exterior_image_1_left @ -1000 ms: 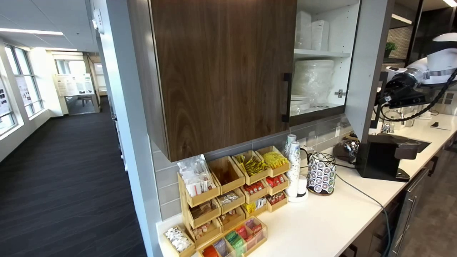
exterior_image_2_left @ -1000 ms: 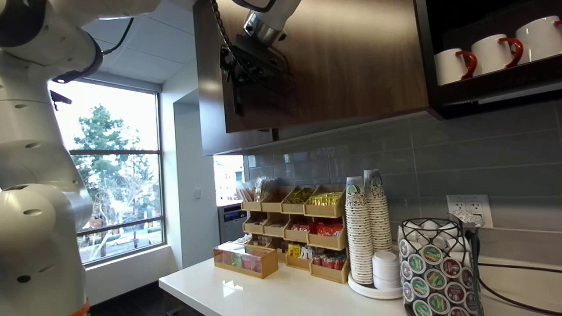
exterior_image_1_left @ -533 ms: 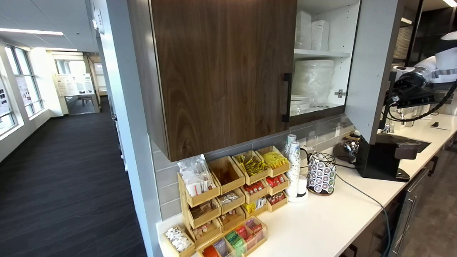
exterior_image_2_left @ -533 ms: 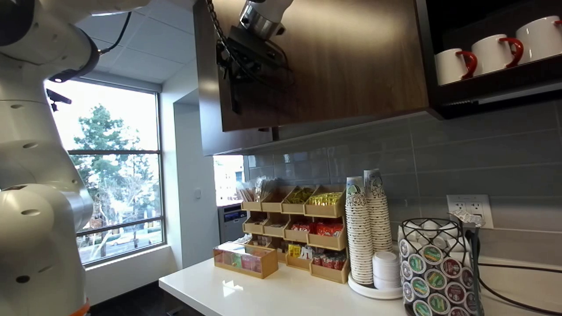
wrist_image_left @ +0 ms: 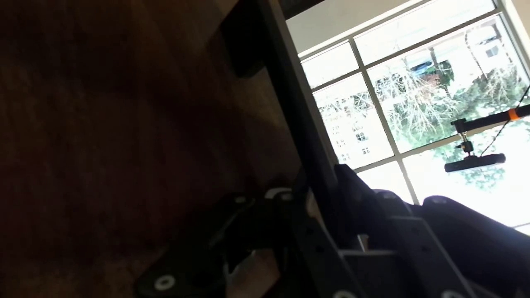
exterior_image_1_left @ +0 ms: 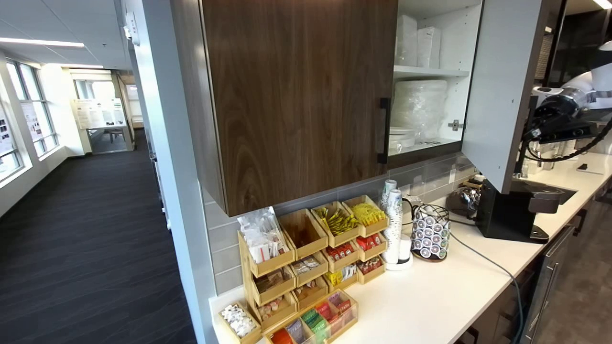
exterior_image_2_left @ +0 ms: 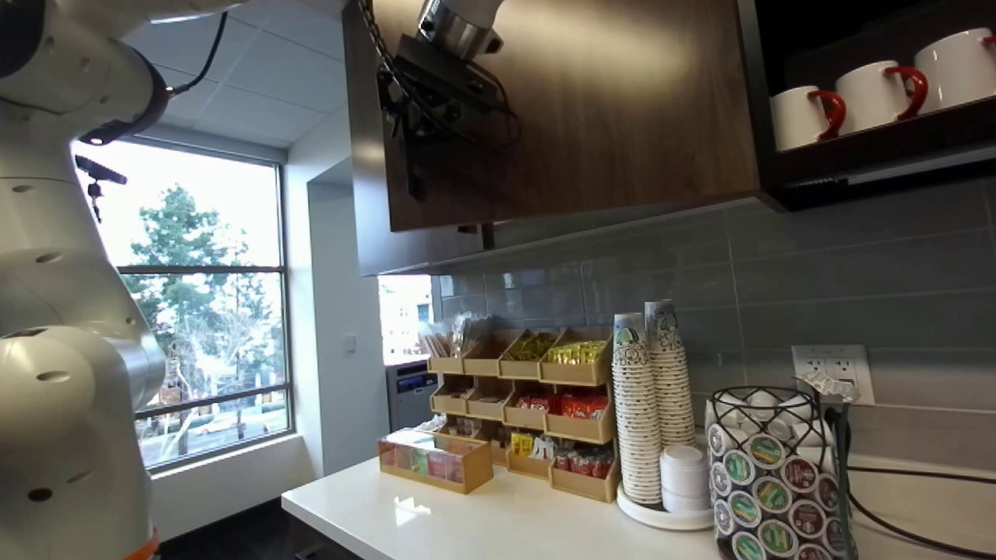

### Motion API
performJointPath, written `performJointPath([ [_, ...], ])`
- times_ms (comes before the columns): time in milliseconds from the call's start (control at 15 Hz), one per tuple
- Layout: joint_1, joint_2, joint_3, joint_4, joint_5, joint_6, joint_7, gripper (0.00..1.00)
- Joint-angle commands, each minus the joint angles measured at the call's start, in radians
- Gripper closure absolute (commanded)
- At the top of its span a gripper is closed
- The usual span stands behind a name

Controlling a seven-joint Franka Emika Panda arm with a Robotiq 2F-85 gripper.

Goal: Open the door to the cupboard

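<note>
The cupboard (exterior_image_1_left: 459, 28) has its right-hand door (exterior_image_1_left: 502, 91) standing open, showing its grey inner face in an exterior view. White shelves with wrapped plates show inside. The door's brown outer face (exterior_image_2_left: 622, 109) shows in an exterior view. My gripper (wrist_image_left: 324, 178) has one finger on each side of the black bar handle (wrist_image_left: 296, 103) and looks shut on it in the wrist view. The gripper (exterior_image_2_left: 398, 120) is at the door's free edge in an exterior view, with the handle's lower end (exterior_image_2_left: 415, 177) below it. The door's edge partly hides the gripper in an exterior view (exterior_image_1_left: 528, 126).
The wider matching panel (exterior_image_1_left: 301, 105) is closed. On the counter (exterior_image_1_left: 420, 296) stand a wooden condiment rack (exterior_image_1_left: 306, 239), stacked cups (exterior_image_1_left: 393, 224), a pod basket (exterior_image_1_left: 430, 234) and a black coffee machine (exterior_image_1_left: 507, 210) below the open door. Mugs (exterior_image_2_left: 801, 117) sit on a dark shelf.
The door has swung a little wider open. Its free edge and my gripper on the handle have moved together, rightward in an exterior view showing the interior.
</note>
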Motion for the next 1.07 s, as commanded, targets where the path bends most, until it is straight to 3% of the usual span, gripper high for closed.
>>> performJointPath([
  [0, -0.007, -0.025, -0.009, -0.005, -0.011, -0.004, 0.011, 0.95],
  [400, -0.009, -0.021, -0.016, 0.005, -0.013, -0.008, 0.009, 0.95],
  [467, -0.01, -0.021, -0.016, 0.003, -0.009, 0.0, 0.014, 0.54],
  [600, -0.011, -0.019, -0.02, 0.005, -0.003, -0.001, 0.014, 0.48],
  [1000, -0.026, -0.016, -0.033, 0.011, 0.011, 0.058, 0.003, 0.05],
])
